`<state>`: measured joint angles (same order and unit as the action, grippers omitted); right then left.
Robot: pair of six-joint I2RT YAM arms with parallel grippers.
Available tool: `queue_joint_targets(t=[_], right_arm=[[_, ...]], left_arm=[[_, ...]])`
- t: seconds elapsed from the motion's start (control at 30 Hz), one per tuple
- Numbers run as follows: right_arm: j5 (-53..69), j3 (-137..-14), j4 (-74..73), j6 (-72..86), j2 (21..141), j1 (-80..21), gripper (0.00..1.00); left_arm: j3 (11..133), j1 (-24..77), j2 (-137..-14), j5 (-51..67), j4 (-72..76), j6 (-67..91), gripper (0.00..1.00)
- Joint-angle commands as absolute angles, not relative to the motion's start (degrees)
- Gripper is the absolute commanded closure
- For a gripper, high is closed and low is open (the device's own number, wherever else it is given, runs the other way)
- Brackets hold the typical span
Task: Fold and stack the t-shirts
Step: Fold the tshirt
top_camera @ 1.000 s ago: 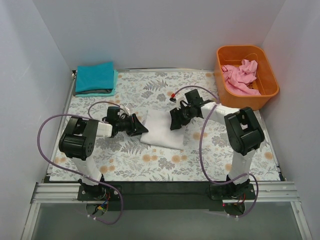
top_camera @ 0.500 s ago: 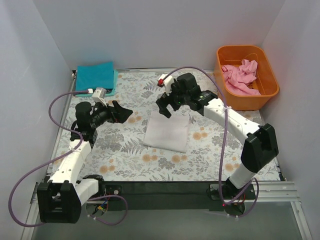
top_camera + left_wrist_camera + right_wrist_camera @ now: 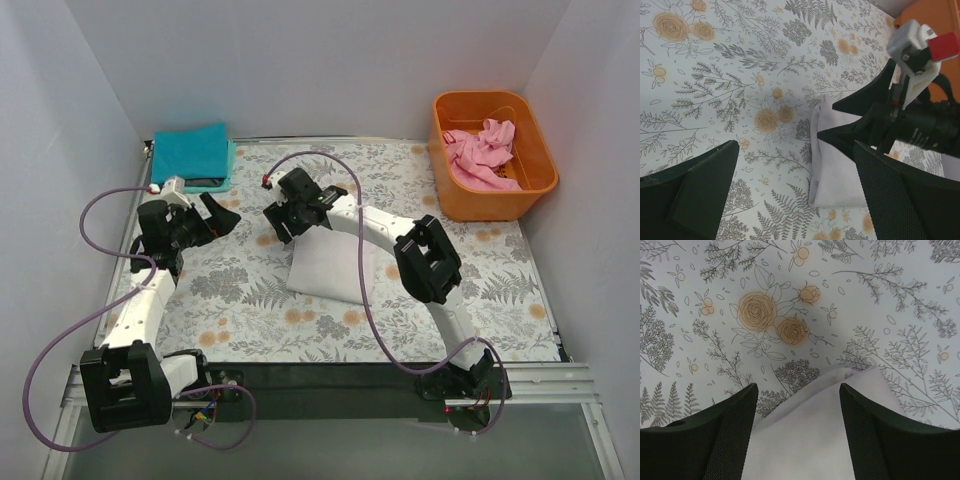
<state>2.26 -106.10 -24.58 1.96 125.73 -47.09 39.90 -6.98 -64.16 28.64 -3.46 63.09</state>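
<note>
A folded white t-shirt (image 3: 335,268) lies mid-table on the floral cloth. My right gripper (image 3: 288,228) hovers at its far-left corner, and the right wrist view shows that gripper (image 3: 799,390) open, its jaws straddling the shirt's corner (image 3: 815,430) without pinching it. My left gripper (image 3: 225,215) is wide open to the left of the shirt, apart from it. In the left wrist view, the left gripper (image 3: 795,145) faces the shirt's edge (image 3: 832,172) and the right gripper (image 3: 827,121). A folded teal t-shirt (image 3: 190,155) sits at the back left. A crumpled pink t-shirt (image 3: 482,148) lies in the tub.
An orange plastic tub (image 3: 492,207) stands at the back right corner. White walls close in the table on the left, back and right. Purple cables loop from both arms over the near half of the table.
The right gripper has swung left and down to the white shirt's far-left corner, its jaws narrower than half a second ago. The left arm has drawn back to the left, opening wide.
</note>
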Motion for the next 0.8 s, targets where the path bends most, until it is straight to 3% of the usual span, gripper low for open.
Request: queue_joint_targets(t=[0.0, 0.1, 0.27, 0.57, 0.77], right_arm=[[-9.5, -109.5, -25.5, 7.5, 125.5, -48.8, 0.39], [-11.5, -108.9, -25.7, 9.3, 126.3, -49.1, 0.41], [-14.1, -108.1, -26.1, 11.6, 128.8, -49.3, 0.53], [-16.7, -108.7, -26.1, 12.2, 132.8, -50.0, 0.53], [-15.1, -105.4, -26.4, 13.3, 135.2, -49.7, 0.61]], left_arm=[[38.9, -7.3, -63.1, 27.6, -4.0, 63.9, 0.09], [36.7, -7.3, -62.8, 27.9, -2.9, 64.6, 0.09], [35.0, -7.3, -63.4, 28.3, -1.5, 64.7, 0.09], [33.2, -7.3, -63.7, 28.1, -0.5, 63.7, 0.09], [32.3, -7.2, -64.9, 31.5, -0.5, 64.1, 0.09]])
